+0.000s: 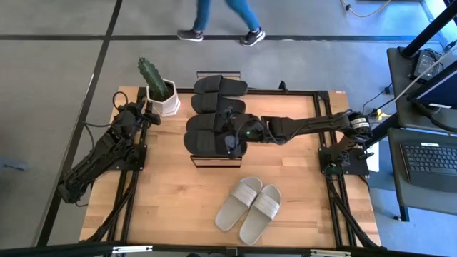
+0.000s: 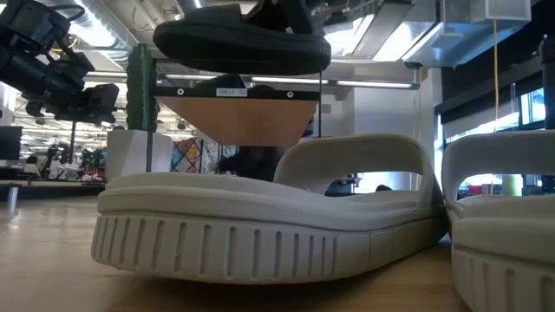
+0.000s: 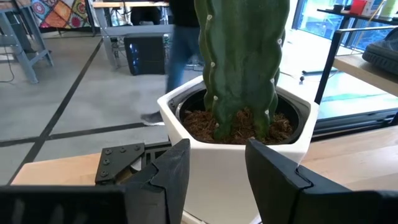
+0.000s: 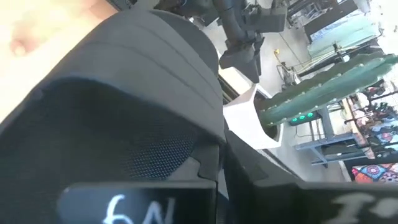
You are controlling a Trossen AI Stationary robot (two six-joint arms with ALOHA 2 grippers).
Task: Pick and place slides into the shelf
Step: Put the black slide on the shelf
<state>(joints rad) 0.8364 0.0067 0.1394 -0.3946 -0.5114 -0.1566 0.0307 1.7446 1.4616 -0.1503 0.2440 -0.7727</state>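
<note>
The shelf stands at the table's middle, and black slides lie in a row on its plank top. My right gripper reaches in from the table's right and is shut on the nearest black slide over the shelf's near end. The grey-beige pair lies sole-down on the table near its near edge. My left gripper waits open at the table's far left, in front of the white cactus pot. My right gripper holds the black slide by its wide strap, coming roughly level from the table's right, across the slide. The strap fills the left part of the wrist view and hides the fingertips. The slide sits level over the shelf top; whether its sole rests on it, I cannot tell.
The white cactus pot stands at the shelf's far left corner. A person's legs pass beyond the table's far edge. A desk with a keyboard is off to the right. Bare wood lies left of the grey-beige pair.
</note>
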